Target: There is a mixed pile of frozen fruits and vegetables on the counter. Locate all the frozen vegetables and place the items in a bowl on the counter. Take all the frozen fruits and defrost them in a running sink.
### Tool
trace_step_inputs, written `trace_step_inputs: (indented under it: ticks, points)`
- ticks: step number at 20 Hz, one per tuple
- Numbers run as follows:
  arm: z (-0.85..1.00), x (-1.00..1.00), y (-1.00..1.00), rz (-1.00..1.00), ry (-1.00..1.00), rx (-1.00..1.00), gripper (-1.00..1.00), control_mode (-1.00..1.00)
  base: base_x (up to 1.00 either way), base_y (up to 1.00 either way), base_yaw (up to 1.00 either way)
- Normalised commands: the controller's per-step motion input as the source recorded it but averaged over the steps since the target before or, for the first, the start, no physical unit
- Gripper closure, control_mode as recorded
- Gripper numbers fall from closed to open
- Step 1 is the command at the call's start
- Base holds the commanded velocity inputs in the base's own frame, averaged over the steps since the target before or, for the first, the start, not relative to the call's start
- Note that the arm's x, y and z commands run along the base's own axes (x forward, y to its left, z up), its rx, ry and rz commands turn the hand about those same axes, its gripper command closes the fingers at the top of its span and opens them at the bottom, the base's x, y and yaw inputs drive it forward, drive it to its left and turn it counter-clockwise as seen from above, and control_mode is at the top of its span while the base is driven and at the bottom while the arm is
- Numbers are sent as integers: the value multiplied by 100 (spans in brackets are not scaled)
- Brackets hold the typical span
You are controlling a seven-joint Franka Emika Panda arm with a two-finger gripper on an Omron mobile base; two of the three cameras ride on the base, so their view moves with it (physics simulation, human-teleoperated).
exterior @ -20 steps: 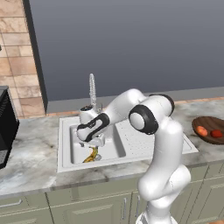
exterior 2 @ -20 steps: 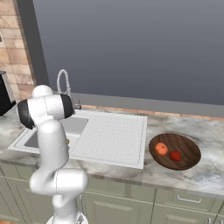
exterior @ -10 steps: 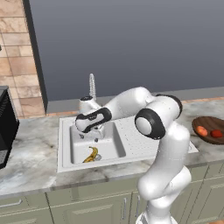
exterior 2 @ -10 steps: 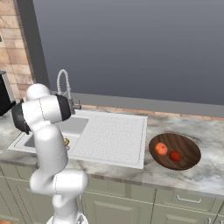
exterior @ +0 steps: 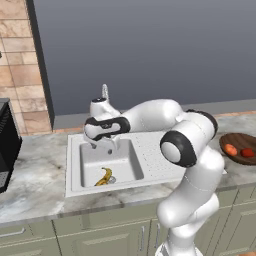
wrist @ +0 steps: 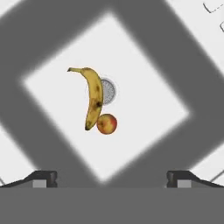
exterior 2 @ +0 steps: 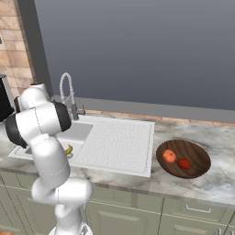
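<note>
Banana (wrist: 93, 98): lay flat on the sink (exterior: 80, 172) basin floor, beside the drain (wrist: 107, 91).
Long axis: in the hand view it ran from the stem end at upper left down to a tip touching the small round fruit (wrist: 106, 124).
Bowl (exterior 2: 200, 157): on the counter (exterior 2: 215, 181), well apart, held the tomato-like ball (exterior 2: 169, 156) and the red lumpy piece (exterior 2: 184, 163).
Gripper (wrist: 111, 178): fingers spread wide, holding nothing, above the basin.
Step in hand: probably turning on the faucet (exterior 2: 69, 94); approach the handle squarely and avoid the coil.
</note>
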Motion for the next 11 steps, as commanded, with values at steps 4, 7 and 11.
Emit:
trace_step_inputs:
  ticks: [4,7,11]
  points:
    - [51,-11,-1,-10,0,0,-100,-100,0,0,0]
    - [46,-13,-1,-10,-2,0,-100,-100,0,0,0]
    - [42,-14,-5,-10,-3,0,-100,-100,0,0,0]
